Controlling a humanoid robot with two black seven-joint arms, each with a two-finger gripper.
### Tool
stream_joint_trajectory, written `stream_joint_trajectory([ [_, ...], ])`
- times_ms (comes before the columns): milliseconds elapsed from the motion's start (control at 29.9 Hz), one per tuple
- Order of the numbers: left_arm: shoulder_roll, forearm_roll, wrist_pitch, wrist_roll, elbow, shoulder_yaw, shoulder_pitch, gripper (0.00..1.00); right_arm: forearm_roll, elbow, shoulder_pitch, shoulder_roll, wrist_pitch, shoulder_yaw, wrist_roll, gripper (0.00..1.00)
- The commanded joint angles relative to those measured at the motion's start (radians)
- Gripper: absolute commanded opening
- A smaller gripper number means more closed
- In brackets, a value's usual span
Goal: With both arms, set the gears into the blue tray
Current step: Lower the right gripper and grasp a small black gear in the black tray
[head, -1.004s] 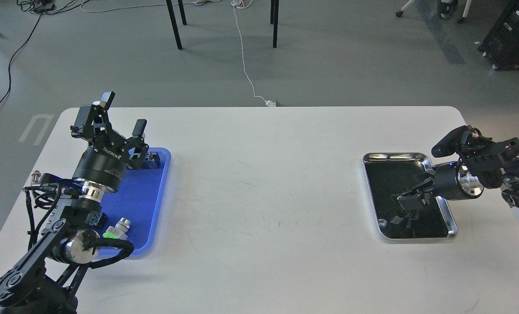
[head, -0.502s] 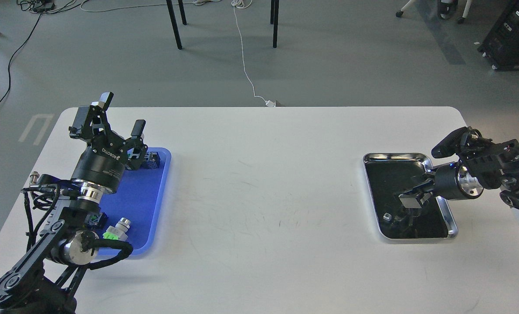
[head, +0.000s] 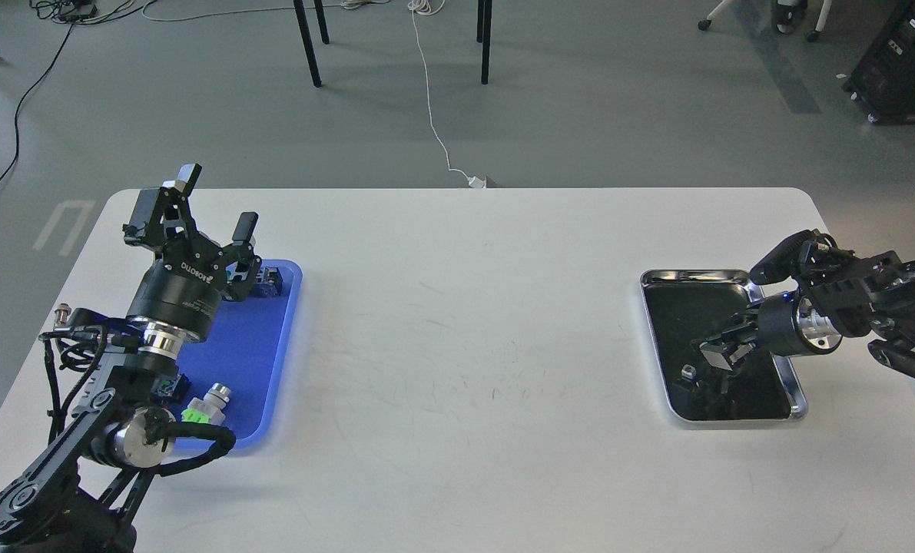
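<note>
The blue tray [head: 266,346] lies at the table's left end. My left gripper [head: 217,203] is raised above its far left corner, open, with nothing between its fingers. At the right, my right gripper [head: 721,355] reaches low into the silver-rimmed metal tray [head: 734,273]. Its fingers are small and dark against the black inside, so their state is unclear. I cannot make out any gears in the metal tray or in the blue tray. A small pale speck [head: 687,372] shows just left of the right fingertips; I cannot tell what it is.
Push-button switches lie in the blue tray: a green-capped one [head: 207,402] near the front, a dark one [head: 270,278] at the far end, and another [head: 171,384] under my left arm. A small metal part [head: 63,312] by the table's left edge is a fitting on my left arm.
My right wrist has shifted slightly left and down over the metal tray. The pale speck has moved up and to the right. The left arm has barely moved.
</note>
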Motion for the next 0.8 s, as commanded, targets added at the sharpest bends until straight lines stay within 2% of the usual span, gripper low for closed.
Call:
stream_joint_trajectory([
  [0, -0.002, 0.0, -0.002, 0.0, 0.0, 0.0, 0.0, 0.98, 0.0, -0.003, -0.004, 0.0, 0.0, 0.0, 0.0, 0.46],
  [234, -0.004, 0.0, -0.002, 0.0, 0.0, 0.003, 0.0, 0.98, 0.0, -0.008, -0.007, 0.008, 0.0, 0.001, 0.0, 0.42],
  [468, -0.005, 0.0, -0.003, 0.0, 0.0, 0.003, -0.001, 0.98, 0.0, -0.008, -0.005, 0.008, 0.0, 0.0, 0.0, 0.26],
  [602, -0.015, 0.0, -0.003, 0.0, 0.0, 0.005, -0.001, 0.98, 0.0, -0.003, -0.005, 0.003, 0.0, 0.0, 0.0, 0.13],
  [770, -0.021, 0.0, -0.003, 0.0, 0.0, 0.005, -0.003, 0.98, 0.001, 0.02, 0.012, -0.005, 0.0, 0.006, 0.0, 0.13],
])
